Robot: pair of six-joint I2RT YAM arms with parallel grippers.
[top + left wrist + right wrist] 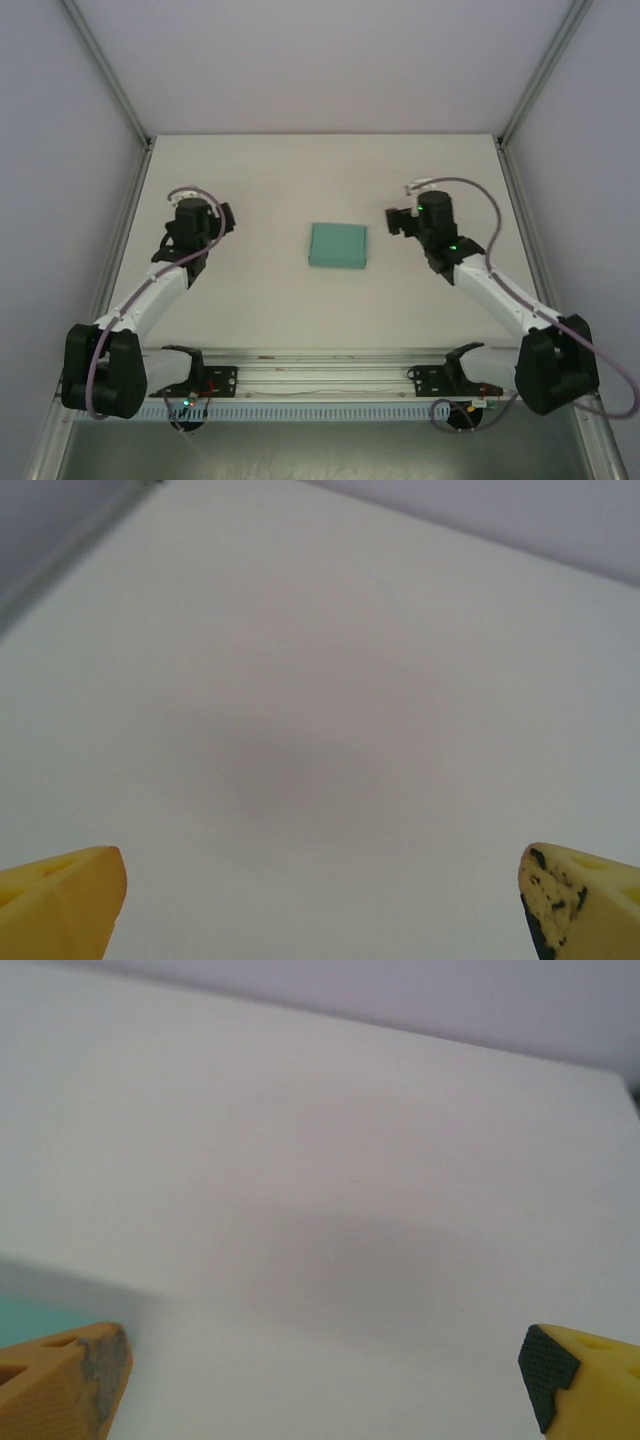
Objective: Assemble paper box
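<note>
Paper box (338,245), teal, flat on table (270,180)

No readable text, label, brand, number or sign shows on anything here.

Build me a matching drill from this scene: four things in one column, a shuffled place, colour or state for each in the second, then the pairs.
Column one:
1. paper box
2. left gripper
3. right gripper
4. table

Column two:
A. open, on the box's left side, apart from it
B. teal-green, lying flat mid-table
C. white, bearing the box
D. open, on the box's right side, apart from it

Pairs: 1-B, 2-A, 3-D, 4-C
</note>
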